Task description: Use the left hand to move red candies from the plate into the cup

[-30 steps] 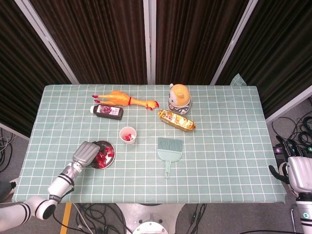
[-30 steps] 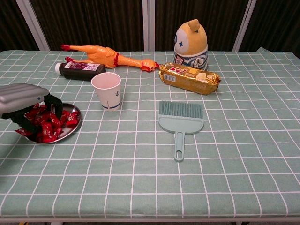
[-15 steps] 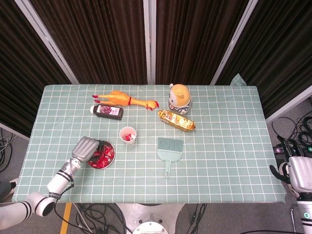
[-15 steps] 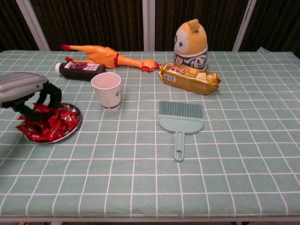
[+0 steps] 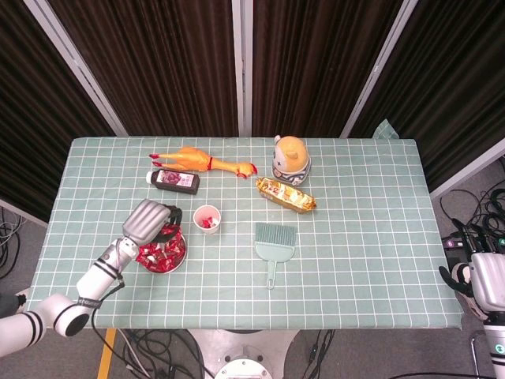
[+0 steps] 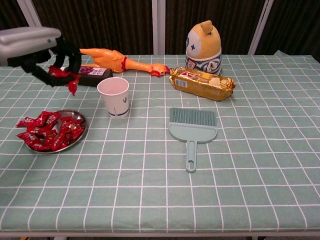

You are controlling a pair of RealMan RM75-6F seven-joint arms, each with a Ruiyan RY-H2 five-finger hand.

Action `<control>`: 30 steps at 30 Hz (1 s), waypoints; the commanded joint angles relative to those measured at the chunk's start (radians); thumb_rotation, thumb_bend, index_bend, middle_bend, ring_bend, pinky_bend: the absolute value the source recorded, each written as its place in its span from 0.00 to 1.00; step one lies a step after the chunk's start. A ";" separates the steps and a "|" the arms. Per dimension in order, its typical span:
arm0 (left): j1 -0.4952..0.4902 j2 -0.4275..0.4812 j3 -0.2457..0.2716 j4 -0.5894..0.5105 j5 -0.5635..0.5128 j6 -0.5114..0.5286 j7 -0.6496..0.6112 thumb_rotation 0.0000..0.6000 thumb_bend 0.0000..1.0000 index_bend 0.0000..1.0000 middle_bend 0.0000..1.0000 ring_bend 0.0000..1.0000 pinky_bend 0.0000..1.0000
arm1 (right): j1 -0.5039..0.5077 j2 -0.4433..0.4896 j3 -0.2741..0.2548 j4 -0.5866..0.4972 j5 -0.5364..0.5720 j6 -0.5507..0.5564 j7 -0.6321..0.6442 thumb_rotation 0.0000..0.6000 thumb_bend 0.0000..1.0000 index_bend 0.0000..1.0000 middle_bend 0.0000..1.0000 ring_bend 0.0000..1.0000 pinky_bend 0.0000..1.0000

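A metal plate (image 6: 78, 134) (image 5: 181, 253) piled with red candies (image 6: 44, 131) (image 5: 158, 257) sits near the table's front left. Just right of it and further back stands a white paper cup (image 6: 113, 96) (image 5: 207, 218) with red candies inside. My left hand (image 6: 46, 55) (image 5: 151, 222) hangs in the air above the plate, left of the cup, and pinches a red candy (image 6: 65, 77) in its dark fingers. My right hand (image 5: 483, 283) rests off the table at the far right, its fingers hard to read.
A dark bottle (image 6: 85, 76) and a rubber chicken (image 6: 117, 60) lie behind the cup. A yellow figurine (image 6: 203, 47), a gold snack packet (image 6: 201, 83) and a green dustpan brush (image 6: 193, 131) sit to the right.
My left hand has risen from the plate with a red candy in its fingers and has moved back and right towards the cup. The right hand has stayed put.
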State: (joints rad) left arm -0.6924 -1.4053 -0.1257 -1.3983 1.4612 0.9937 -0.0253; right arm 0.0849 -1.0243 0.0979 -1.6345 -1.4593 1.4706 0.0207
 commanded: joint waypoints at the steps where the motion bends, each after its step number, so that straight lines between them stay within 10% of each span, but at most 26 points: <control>1: -0.062 0.003 -0.049 -0.021 -0.024 -0.054 0.018 1.00 0.53 0.71 0.70 0.68 1.00 | 0.000 0.006 0.006 -0.003 0.004 0.005 -0.005 1.00 0.19 0.08 0.29 0.10 0.25; 30: -0.239 -0.173 -0.061 0.163 -0.208 -0.193 0.363 1.00 0.52 0.68 0.67 0.67 1.00 | -0.004 0.021 0.017 -0.017 0.025 0.011 -0.016 1.00 0.19 0.08 0.29 0.10 0.25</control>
State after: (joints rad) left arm -0.9290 -1.5762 -0.1871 -1.2363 1.2577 0.8021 0.3332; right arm 0.0810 -1.0028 0.1147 -1.6511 -1.4341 1.4812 0.0047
